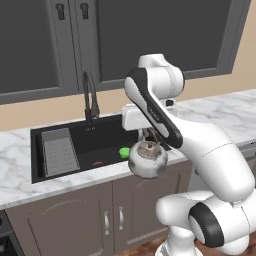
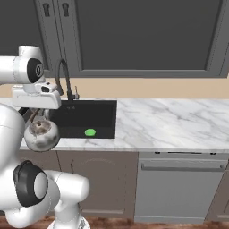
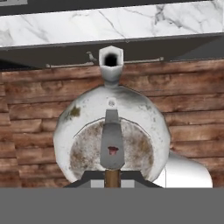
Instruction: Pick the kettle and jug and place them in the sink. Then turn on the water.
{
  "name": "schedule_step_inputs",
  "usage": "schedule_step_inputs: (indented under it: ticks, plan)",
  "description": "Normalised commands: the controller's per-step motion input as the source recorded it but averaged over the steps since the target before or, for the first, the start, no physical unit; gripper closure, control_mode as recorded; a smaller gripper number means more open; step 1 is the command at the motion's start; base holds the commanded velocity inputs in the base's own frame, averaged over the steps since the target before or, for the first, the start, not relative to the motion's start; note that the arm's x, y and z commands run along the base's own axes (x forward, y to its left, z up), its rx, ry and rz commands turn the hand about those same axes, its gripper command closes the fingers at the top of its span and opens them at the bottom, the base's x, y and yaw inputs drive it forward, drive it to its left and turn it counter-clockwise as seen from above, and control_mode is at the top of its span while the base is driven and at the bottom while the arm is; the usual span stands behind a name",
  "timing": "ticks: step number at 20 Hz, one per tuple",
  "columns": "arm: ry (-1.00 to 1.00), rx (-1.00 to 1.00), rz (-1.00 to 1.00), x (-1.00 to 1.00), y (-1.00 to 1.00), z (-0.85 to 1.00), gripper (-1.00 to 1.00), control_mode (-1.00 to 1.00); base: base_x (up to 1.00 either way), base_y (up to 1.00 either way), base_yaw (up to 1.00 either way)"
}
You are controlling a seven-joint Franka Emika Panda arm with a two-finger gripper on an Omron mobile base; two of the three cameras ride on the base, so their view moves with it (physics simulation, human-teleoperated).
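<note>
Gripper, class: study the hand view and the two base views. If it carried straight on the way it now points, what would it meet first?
The gripper points down, shut on the kettle by its handle, so the kettle comes first. Below that lies the wooden floor, in front of the cabinets, though depth is uncertain.

The kettle (image 1: 147,159) is seen as dull silver-white, mottled with rusty brown patches on its lid and shoulders; a brown handle piece is visible at its top. The sink (image 1: 107,137) is rendered black, with a grey ribbed tray (image 1: 59,151) inside it at the left. A bright green cup (image 1: 124,153) is shown inside the sink. White marble veined in grey surrounds the sink. The faucet (image 1: 90,96) behind the sink is dark.
</note>
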Motion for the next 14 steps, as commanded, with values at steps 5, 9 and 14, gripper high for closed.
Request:
schedule_step_inputs:
  ticks: [5,9,14]
  plan:
    - [0.00,0.00,0.00,0.00,0.00,0.00,1.00,1.00,0.06,0.00,0.00]
    - [0.00,0.00,-0.02,0.03,0.01,0.00,1.00,-1.00,0.04,0.01,0.00]
    - [0.00,0.06,0.02,0.00,-0.05,-0.23,1.00,-1.00,0.00,0.00,0.00]
